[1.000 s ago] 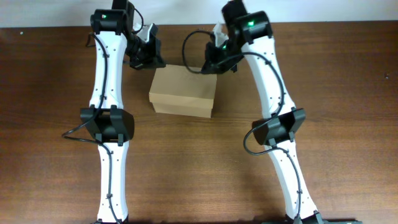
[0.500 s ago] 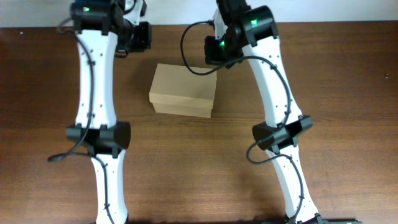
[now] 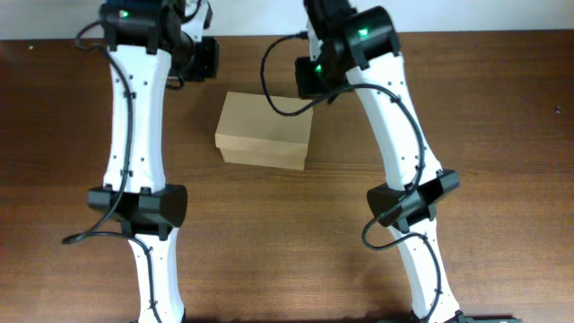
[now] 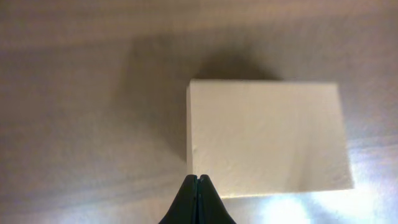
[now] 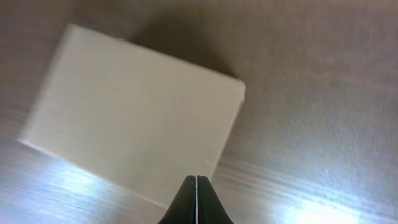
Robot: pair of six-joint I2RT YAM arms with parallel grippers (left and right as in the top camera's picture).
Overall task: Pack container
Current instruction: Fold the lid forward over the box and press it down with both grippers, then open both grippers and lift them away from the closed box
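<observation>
The container (image 3: pixel 265 132) is a plain tan cardboard box, lid closed, on the wooden table at the centre back. It also shows in the left wrist view (image 4: pixel 267 137) and the right wrist view (image 5: pixel 134 127). My left gripper (image 4: pixel 199 179) is shut and empty, raised above the box's near-left edge; in the overhead view it sits at the box's back left (image 3: pixel 204 56). My right gripper (image 5: pixel 196 180) is shut and empty, raised above the box's edge near its right corner; in the overhead view it sits at the back right (image 3: pixel 309 76).
The brown wooden table (image 3: pixel 502 135) runs to a pale wall along the back edge. Both arms reach from the front edge up to the back, on either side of the box.
Both arms have lifted and drawn back from the box toward the back of the table. The box has not moved.
</observation>
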